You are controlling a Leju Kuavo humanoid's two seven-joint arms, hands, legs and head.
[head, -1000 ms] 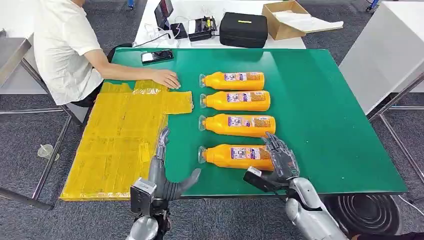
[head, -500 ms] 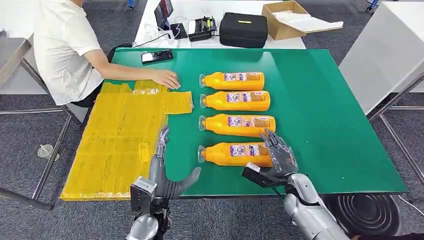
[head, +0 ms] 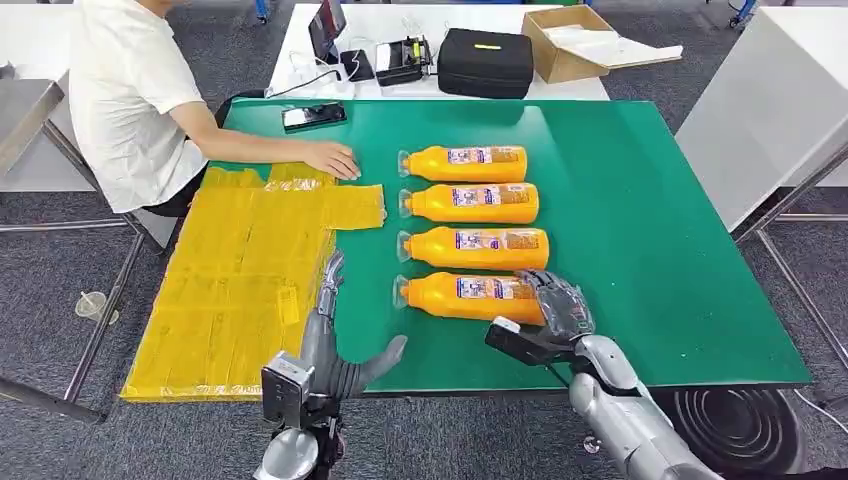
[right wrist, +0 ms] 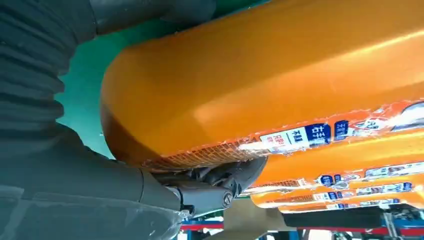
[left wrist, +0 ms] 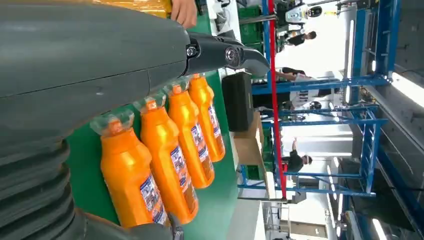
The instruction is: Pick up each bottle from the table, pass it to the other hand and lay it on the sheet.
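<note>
Head view: four orange bottles are lying in a row on the green table (head: 640, 250), caps pointing toward the yellow sheet (head: 240, 290). The sheet is covering the table's left side, and no bottle is lying on it, so no bottle looks done and all four are left to move. The right hand (head: 555, 310) is wrapping its fingers over the bottom end of the near bottle (head: 465, 296), the one closest to the table's near edge. I think this is the very first pick, and the bottle is still lying flat on the table. The left hand (head: 335, 345) is waiting at the near edge, beside the sheet, fingers spread wide and holding nothing. A person (head: 120, 90) is sitting at the far left corner, one hand resting on the sheet's far edge.

Left wrist view: the left hand's dark fingers (left wrist: 225, 52) are reaching out with nothing between them. The four bottles (left wrist: 170, 150) are lying side by side on the green table.

Right wrist view: the near bottle (right wrist: 260, 80) is sitting big and close against the right hand, with a dark finger (right wrist: 215, 185) curling under its end. The hand is gripping it. The pass to the left hand and the lay-down are both to come.
</note>
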